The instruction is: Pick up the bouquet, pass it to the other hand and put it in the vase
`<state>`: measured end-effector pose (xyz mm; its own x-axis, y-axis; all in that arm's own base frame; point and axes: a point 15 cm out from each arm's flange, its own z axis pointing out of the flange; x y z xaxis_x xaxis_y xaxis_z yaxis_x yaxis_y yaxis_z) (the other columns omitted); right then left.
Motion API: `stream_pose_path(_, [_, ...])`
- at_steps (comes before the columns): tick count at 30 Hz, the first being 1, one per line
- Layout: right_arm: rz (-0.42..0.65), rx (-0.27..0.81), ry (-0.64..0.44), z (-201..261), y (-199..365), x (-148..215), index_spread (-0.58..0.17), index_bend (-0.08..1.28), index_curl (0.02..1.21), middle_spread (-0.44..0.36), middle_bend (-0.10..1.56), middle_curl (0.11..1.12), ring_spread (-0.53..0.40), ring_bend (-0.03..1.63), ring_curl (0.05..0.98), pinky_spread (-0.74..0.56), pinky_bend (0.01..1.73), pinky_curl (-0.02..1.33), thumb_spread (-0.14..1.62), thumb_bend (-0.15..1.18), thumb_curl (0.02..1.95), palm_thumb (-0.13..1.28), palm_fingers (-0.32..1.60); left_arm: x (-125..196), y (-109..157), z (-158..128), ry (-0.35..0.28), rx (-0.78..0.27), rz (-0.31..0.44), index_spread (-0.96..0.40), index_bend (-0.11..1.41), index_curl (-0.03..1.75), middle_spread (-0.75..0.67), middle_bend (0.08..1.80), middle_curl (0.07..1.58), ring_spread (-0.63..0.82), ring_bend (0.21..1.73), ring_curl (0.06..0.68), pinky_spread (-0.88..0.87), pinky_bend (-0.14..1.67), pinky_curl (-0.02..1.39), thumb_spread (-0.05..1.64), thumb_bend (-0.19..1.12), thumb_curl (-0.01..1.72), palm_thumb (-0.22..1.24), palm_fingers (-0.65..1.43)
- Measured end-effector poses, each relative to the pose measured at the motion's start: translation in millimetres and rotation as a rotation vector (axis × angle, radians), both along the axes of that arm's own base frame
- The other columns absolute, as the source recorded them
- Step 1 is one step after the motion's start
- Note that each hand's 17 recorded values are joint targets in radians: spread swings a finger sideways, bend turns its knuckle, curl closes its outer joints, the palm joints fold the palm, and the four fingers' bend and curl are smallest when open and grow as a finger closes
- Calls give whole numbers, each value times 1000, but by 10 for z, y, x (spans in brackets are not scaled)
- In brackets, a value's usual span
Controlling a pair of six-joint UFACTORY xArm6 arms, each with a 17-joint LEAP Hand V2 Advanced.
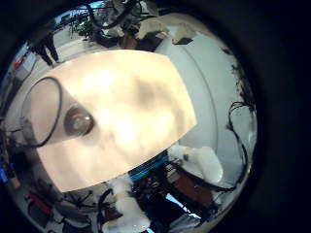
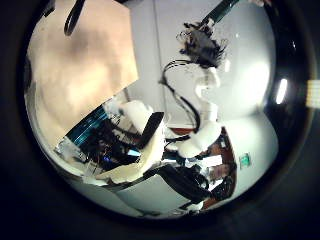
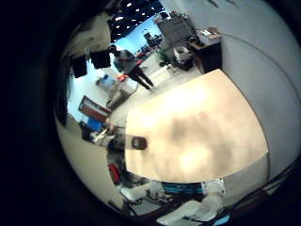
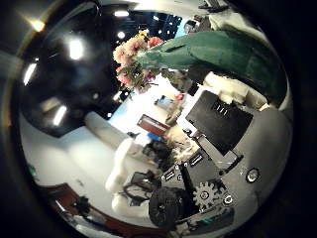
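Bouquet of pink and yellow flowers in a green paper wrap (image 4: 198, 55) fills the right thumb side palm view, lying close across the right hand (image 4: 213, 149); whether its fingers curl round the wrap cannot be told. The tall clear vase (image 1: 78, 122) stands on the pale wooden desk (image 1: 146, 97). The left hand (image 2: 140, 150) holds nothing, its fingers relaxed.

Left palm views: high above table (image 1: 126, 107), facing down.
Right little-finger view: high, sharing that table.
Right thumb view: close on bouquet (image 4: 213, 55).
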<state>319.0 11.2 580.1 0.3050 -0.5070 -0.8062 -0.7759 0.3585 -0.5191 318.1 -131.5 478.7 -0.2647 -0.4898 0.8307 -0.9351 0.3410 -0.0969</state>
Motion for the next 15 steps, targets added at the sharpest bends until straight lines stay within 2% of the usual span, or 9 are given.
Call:
stream_pose_path(3, [84, 116, 29, -231, 128, -79, -202, 1216, 812, -109, 1368, 758, -178, 1469, 656, -190, 1386, 620, 833, 34, 1043, 1149, 1155, 125, -110, 336, 0, -192, 19, 58, 154, 337, 288, 198, 344, 486, 504, 215, 563, 410, 157, 1061, -25, 299, 212, 221])
stream_pose_path(7, [154, 156, 36, -420, 343, -187, -200, 1219, 805, -108, 1373, 753, -178, 1467, 657, -191, 1373, 638, 828, 28, 1068, 1149, 1157, 288, -103, 738, 43, -417, 22, 80, 148, 324, 306, 199, 349, 484, 521, 218, 555, 431, 161, 1035, -27, 304, 212, 184])
stream_pose_path(10, [232, 170, 37, -569, 598, -290, -199, 1222, 799, -107, 1377, 747, -179, 1470, 660, -191, 1361, 656, 826, 21, 1091, 1150, 1157, 336, -98, 888, 50, -496, 2, 99, 147, 314, 327, 192, 347, 488, 530, 218, 549, 452, 165, 1025, -26, 306, 217, 148])
stream_pose_path(15, [303, 145, 16, -547, 855, -423, -197, 1226, 793, -106, 1382, 740, -179, 1469, 662, -193, 1346, 679, 825, 13, 1117, 1151, 1158, 365, -154, 907, 34, -523, -13, 118, 150, 303, 351, 197, 346, 499, 549, 218, 541, 478, 171, 1009, -26, 310, 227, 114])
